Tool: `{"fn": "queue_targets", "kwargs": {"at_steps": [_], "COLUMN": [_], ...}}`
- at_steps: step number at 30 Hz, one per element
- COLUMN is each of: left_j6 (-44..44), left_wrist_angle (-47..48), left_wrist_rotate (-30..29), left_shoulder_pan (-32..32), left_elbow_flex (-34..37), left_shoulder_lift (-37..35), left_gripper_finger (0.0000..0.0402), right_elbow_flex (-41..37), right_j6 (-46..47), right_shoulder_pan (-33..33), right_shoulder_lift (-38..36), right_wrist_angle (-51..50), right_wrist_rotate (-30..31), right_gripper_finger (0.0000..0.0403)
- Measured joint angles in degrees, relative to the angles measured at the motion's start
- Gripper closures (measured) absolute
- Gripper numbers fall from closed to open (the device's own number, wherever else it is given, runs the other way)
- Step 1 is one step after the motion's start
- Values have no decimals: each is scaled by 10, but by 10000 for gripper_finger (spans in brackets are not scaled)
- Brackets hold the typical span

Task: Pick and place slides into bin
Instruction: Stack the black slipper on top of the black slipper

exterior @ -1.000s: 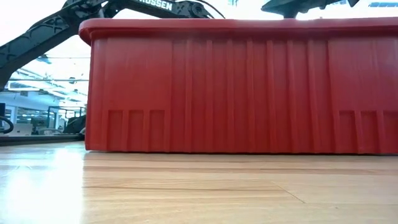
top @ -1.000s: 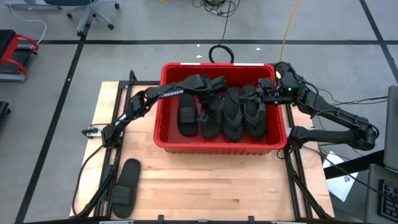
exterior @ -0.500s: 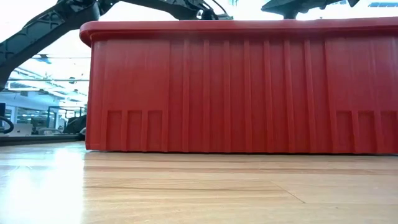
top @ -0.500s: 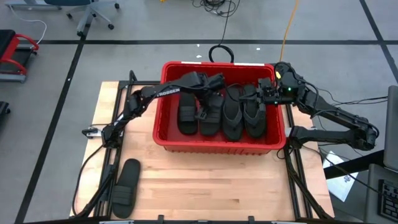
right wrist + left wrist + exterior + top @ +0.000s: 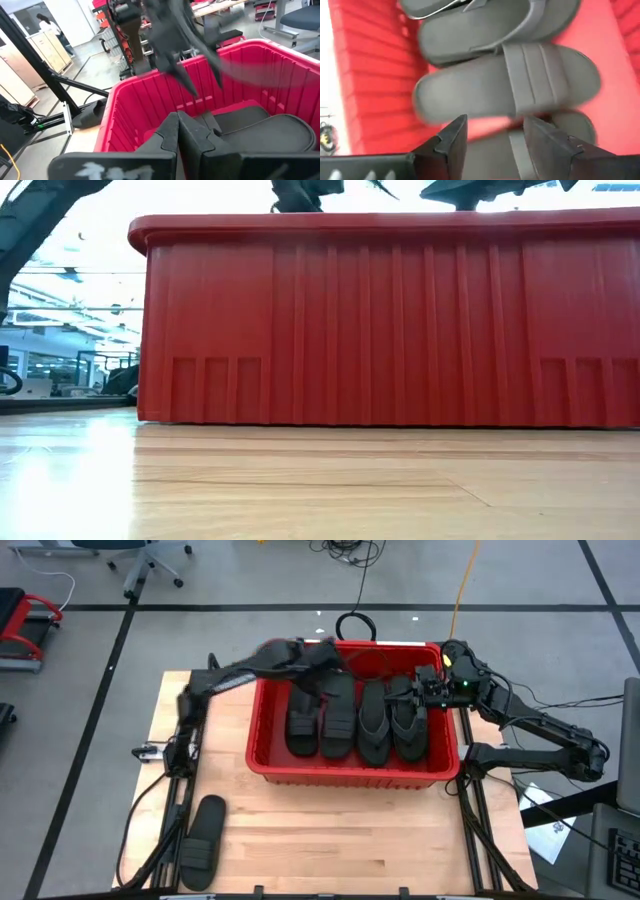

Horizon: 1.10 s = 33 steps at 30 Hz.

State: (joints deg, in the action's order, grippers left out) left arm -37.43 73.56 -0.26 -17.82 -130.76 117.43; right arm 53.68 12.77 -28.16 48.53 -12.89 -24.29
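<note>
No writing can be read on anything now; the arm lettering legible a second ago is blurred. Nearest, one slide (image 5: 200,840) lies on the table's (image 5: 350,840) front-left corner, seen only from above. Behind it the bin (image 5: 255,730) holds four slides (image 5: 355,720) abreast. The left gripper (image 5: 318,652) has risen from the slides to the far rim, jaws spread and empty; its wrist view shows ribbed straps below. The right gripper (image 5: 418,692) stays pinched shut, empty, over the bin's right end.
</note>
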Motion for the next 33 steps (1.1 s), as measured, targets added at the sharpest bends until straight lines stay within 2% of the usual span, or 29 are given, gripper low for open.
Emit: {"fn": "queue_targets", "kwargs": {"at_steps": [2, 5, 8, 9, 12, 15, 17, 21, 27, 30, 33], "left_j6": [2, 30, 79, 118, 211, 253, 251, 212, 118, 110, 139], "left_wrist_angle": [45, 115, 170, 164, 164, 164, 153, 43, -162, -256, -367], "left_wrist_rotate": [-3, 14, 105, 136, 201, 187, 173, 171, 298, 342, 346], "left_shoulder_pan": [0, 7, 13, 15, 23, 59, 84, 111, 120, 121, 120], "left_elbow_flex": [0, -1, 0, 1, 5, 4, 5, 6, 16, 73, 181], "left_shoulder_lift": [-43, -116, -186, -207, -269, -310, -326, -347, -344, -343, -342], "left_gripper_finger": [231, 292, 375, 387, 392, 399, 401, 401, 402, 402, 402], "right_elbow_flex": [0, 0, 0, 0, 0, 0, 0, -1, -1, -1, -1], "right_j6": [-4, -21, -41, -47, -66, -69, -69, -59, -26, -31, -19], "right_shoulder_pan": [0, 0, 0, 0, 0, 1, 1, 1, 9, 20, 31], "right_shoulder_lift": [0, 0, 0, 0, 0, 0, 0, 0, 5, 4, 5], "right_wrist_angle": [-4, -15, -26, -27, -21, -17, -14, 27, 145, 152, 151], "right_wrist_rotate": [0, 0, -1, -11, -46, -68, -75, -75, -74, -73, -73], "right_gripper_finger": [403, 403, 403, 403, 403, 403, 403, 403, 403, 403, 403]}}
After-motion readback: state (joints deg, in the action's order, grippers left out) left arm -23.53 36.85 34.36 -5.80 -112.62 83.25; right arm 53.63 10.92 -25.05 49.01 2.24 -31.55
